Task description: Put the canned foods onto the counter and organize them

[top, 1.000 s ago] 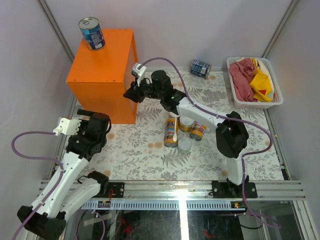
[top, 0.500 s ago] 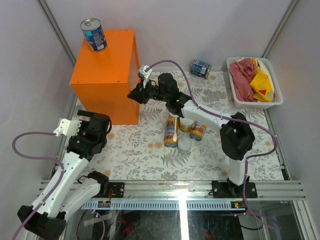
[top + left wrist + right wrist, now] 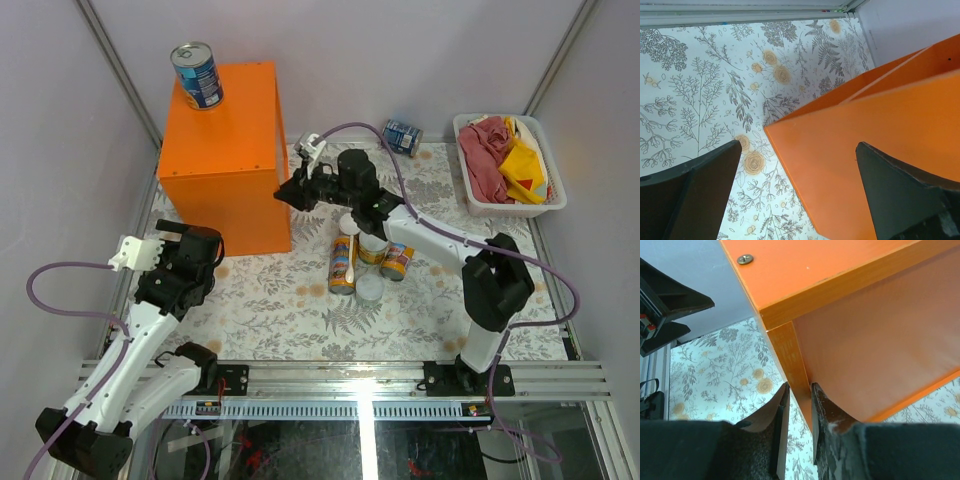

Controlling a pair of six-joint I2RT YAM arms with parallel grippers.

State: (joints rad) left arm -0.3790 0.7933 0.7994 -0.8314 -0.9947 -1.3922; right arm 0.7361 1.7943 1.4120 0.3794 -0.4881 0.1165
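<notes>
I count six cans. One blue-labelled can [image 3: 197,75] stands upright on the far left corner of the orange box [image 3: 225,150]. A second blue can [image 3: 402,137] lies on its side at the tabletop's [image 3: 280,320] far edge. Four are clustered mid-tabletop: one tall yellow-orange can [image 3: 343,265], another tall can [image 3: 372,248], one shorter can [image 3: 397,262] and one pale-lidded can [image 3: 369,290]. Label print is too small to read. The right fingers [image 3: 771,415] are clenched on the box's wall edge. The left fingers [image 3: 715,175] hang released beside its near corner.
</notes>
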